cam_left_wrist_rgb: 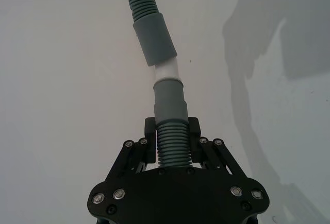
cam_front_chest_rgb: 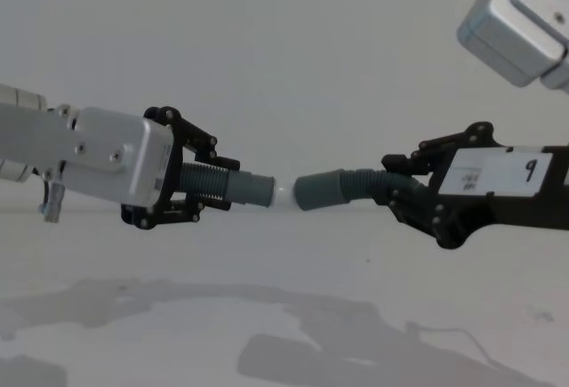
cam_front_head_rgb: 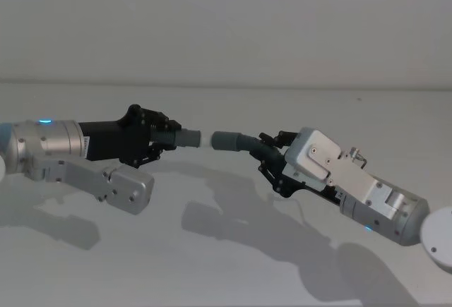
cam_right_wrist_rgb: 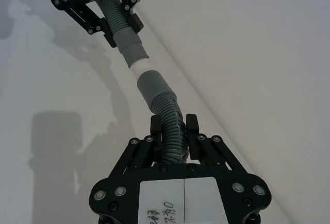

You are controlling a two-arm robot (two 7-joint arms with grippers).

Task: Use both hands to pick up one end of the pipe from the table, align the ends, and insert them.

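Both pieces of the pipe are held in the air above the table (cam_front_head_rgb: 226,257). My left gripper (cam_front_head_rgb: 168,138) is shut on the ribbed part of one piece (cam_left_wrist_rgb: 172,149); its grey cuff (cam_left_wrist_rgb: 170,103) ends in a whitish tip (cam_left_wrist_rgb: 166,71). My right gripper (cam_front_head_rgb: 260,152) is shut on the ribbed part of the other piece (cam_right_wrist_rgb: 172,131), whose wider cuff (cam_right_wrist_rgb: 153,87) faces that tip. In the chest view, the tip (cam_front_chest_rgb: 283,197) touches the mouth of the right cuff (cam_front_chest_rgb: 320,191). The two ends meet at a slight angle. How far the tip is inside, I cannot tell.
Dark shadows of both arms lie on the bare white table (cam_front_chest_rgb: 284,351) under the grippers. A plain pale wall (cam_front_head_rgb: 226,17) rises behind the table's far edge.
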